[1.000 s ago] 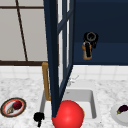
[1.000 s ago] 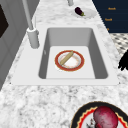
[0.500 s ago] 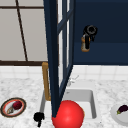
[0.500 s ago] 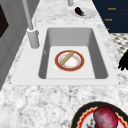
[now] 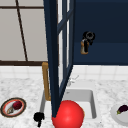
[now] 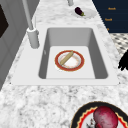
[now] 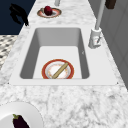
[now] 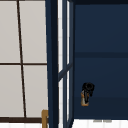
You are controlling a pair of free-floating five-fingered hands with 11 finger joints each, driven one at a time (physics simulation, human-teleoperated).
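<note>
My right hand (image 5: 88,38) is up at the dark blue cabinet front (image 5: 105,30), its fingers curled round a small brown object (image 5: 84,48). The upper view has the same hand (image 8: 88,89) and object (image 8: 84,99). A glazed blue cabinet door (image 5: 53,50) stands swung open to its left. My left hand (image 5: 38,117) hangs in the air before the counter's front edge, left of the sink (image 5: 93,100), fingers loose and pointing down. It is the dark hand (image 7: 18,13) in the right side view and the one at the picture's edge (image 6: 123,62) in the left side view.
In the sink basin lies a red-rimmed plate (image 6: 69,60) with a tan stick across it. A plate with a dark red vegetable (image 5: 13,107) sits on the left counter, a white plate with an eggplant (image 5: 122,110) on the right. A grey faucet (image 6: 32,30) stands behind the sink. A red ball (image 5: 68,115) shows low in front.
</note>
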